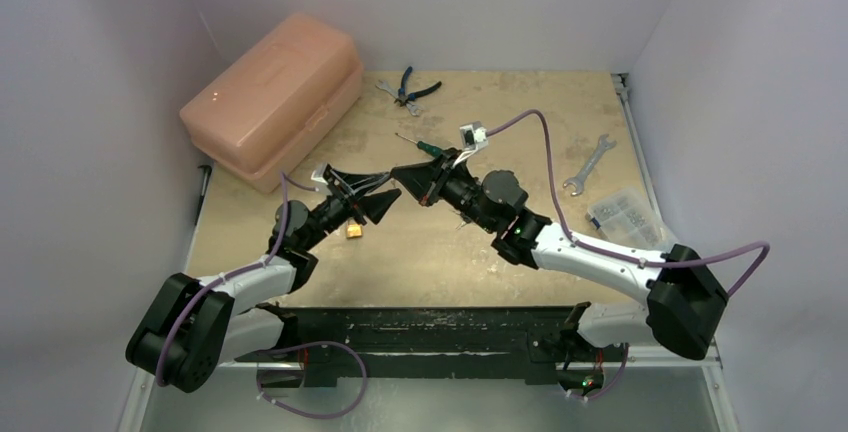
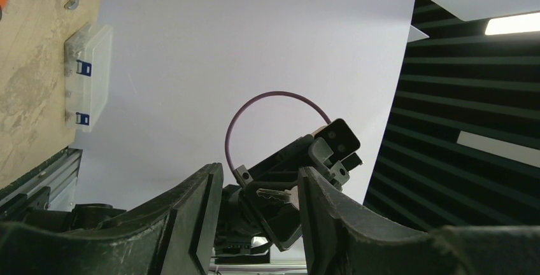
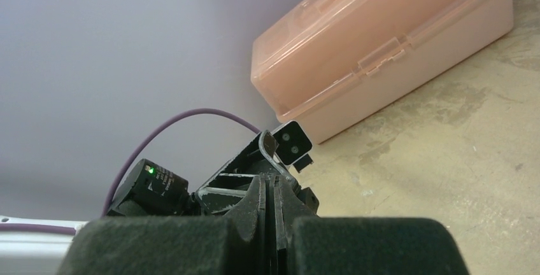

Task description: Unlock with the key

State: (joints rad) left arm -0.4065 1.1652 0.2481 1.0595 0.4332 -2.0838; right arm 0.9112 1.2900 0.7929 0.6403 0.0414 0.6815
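Observation:
A small silver key (image 2: 278, 193) shows in the left wrist view, its toothed blade pointing left in the gap between my left gripper's two fingers. My right gripper (image 1: 408, 177) is shut, with a thin piece pinched between its pads (image 3: 274, 186), and it appears to hold the key. My left gripper (image 1: 390, 185) is partly open, its fingers (image 2: 191, 218) around the right gripper's tip, not touching the key. A small orange padlock (image 1: 353, 233) lies on the table just below the left gripper. Both grippers meet tip to tip above the table's middle.
A pink toolbox (image 1: 275, 92) stands at the back left, also in the right wrist view (image 3: 382, 39). Pliers (image 1: 410, 87) and a green-handled screwdriver (image 1: 420, 145) lie behind the grippers. A wrench (image 1: 588, 165) and a clear parts box (image 1: 628, 217) lie at the right.

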